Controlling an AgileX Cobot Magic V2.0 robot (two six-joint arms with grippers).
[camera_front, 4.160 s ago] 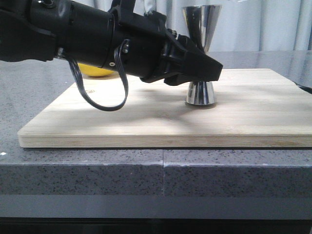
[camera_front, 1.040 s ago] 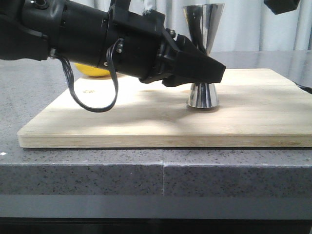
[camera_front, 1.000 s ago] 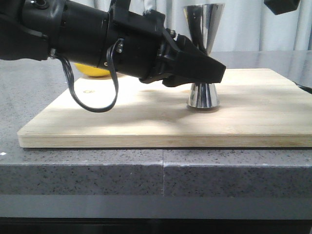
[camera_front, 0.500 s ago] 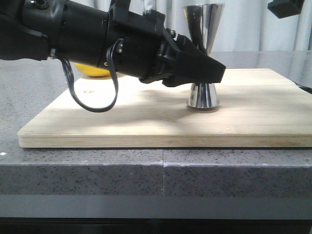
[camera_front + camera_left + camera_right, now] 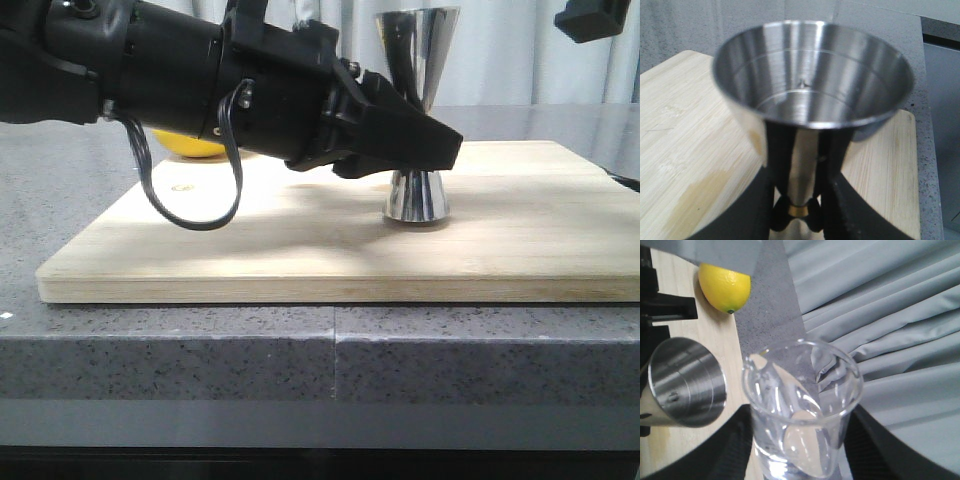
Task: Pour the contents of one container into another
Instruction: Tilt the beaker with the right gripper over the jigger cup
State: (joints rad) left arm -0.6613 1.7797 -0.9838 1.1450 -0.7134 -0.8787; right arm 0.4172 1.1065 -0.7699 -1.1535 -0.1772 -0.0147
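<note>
Left pincer point(image 5: 799, 220) clamps the steel jigger point(image 5: 414, 110) at its waist, upright on the board point(image 5: 300, 250). Right pincer point(image 5: 795, 450) holds the glass beaker point(image 5: 800, 410) aloft toward 2 o'clock. Risk: the narrow jigger mouth; an offset lip would spill onto the board.

Right gripper point(image 5: 597, 18) not in front view 4.2 s ago; by 1.0 s ago a dark piece of it showed at top right corner, now sits a bit further right and slightly lower at that corner. Steel jigger point(image 5: 415, 110) base shifted slightly right on the wooden board point(image 5: 300, 250) vs 4.2 s ago, no shift since 1.0 s ago. Left gripper point(image 5: 425, 140) nose also nudged right and its cable loop point(image 5: 190, 190) hangs further left than at 4.2 s ago
</note>
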